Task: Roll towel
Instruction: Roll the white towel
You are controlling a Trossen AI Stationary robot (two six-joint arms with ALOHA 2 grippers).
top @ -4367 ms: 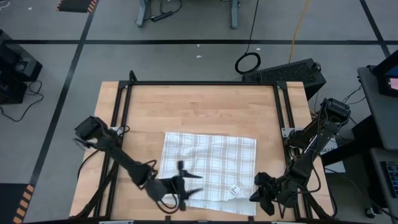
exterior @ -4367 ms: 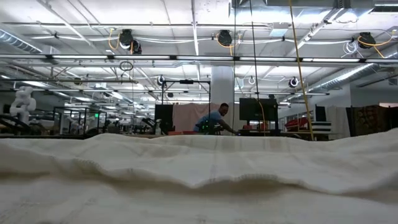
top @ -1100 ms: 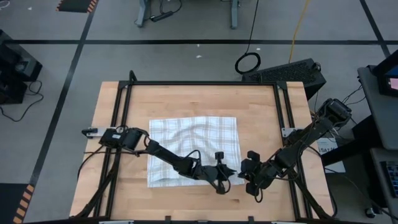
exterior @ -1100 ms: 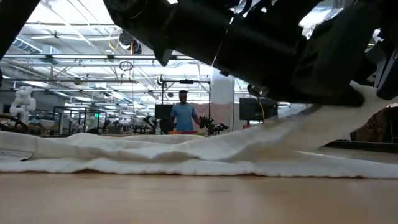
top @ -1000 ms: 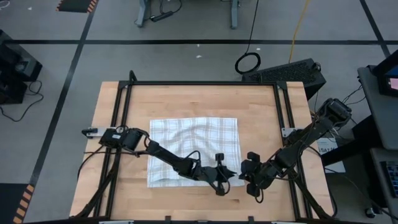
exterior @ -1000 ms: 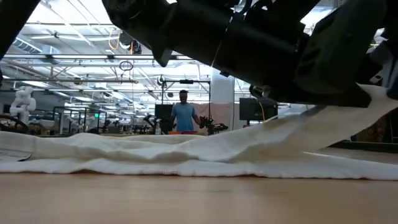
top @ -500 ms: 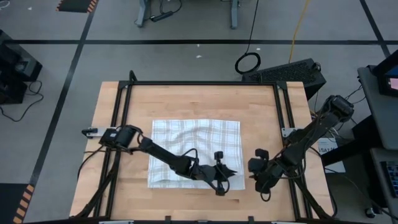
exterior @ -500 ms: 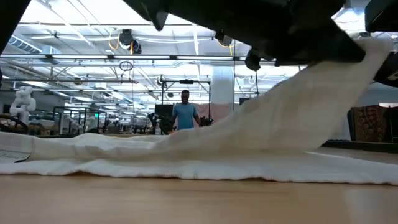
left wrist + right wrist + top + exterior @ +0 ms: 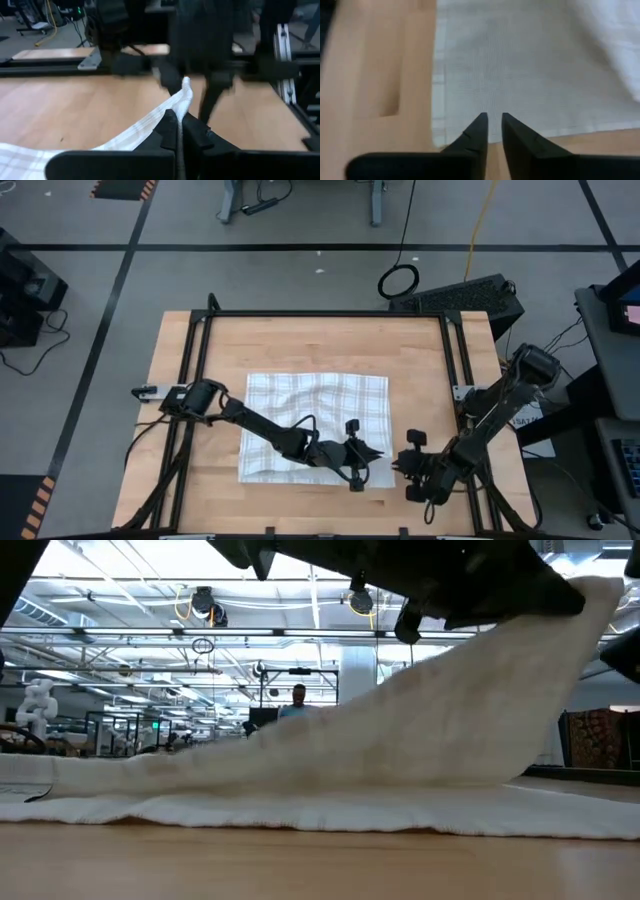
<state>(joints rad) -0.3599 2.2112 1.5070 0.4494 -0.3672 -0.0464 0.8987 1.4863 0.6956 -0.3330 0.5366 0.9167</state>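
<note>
The towel (image 9: 315,425) lies spread on the wooden table (image 9: 300,345), roughly in the middle and toward the near edge, its far edge and its left edge flat on the wood. The left gripper (image 9: 372,453) reaches across the cloth from the left side and has its jaws clamped on the towel's near right corner, which the left wrist view shows as a small white fold pinched between the two dark fingers (image 9: 170,127). In the low view that corner is lifted off the table, so the cloth (image 9: 400,740) rises in a slope from the flat part up to the gripper, while the near edge lies along the wood below it. The right gripper (image 9: 402,467) sits just beside the towel's right edge, apart from the left gripper, low over bare wood; in its own wrist view the jaws stand narrow with a thin gap, hold nothing, and point at the cloth's edge (image 9: 530,75). Bare table shows on all sides of the towel: a broad strip beyond the far edge, narrower strips to left and right up to the black frame rails (image 9: 195,345), and a band of wood along the near edge.
</note>
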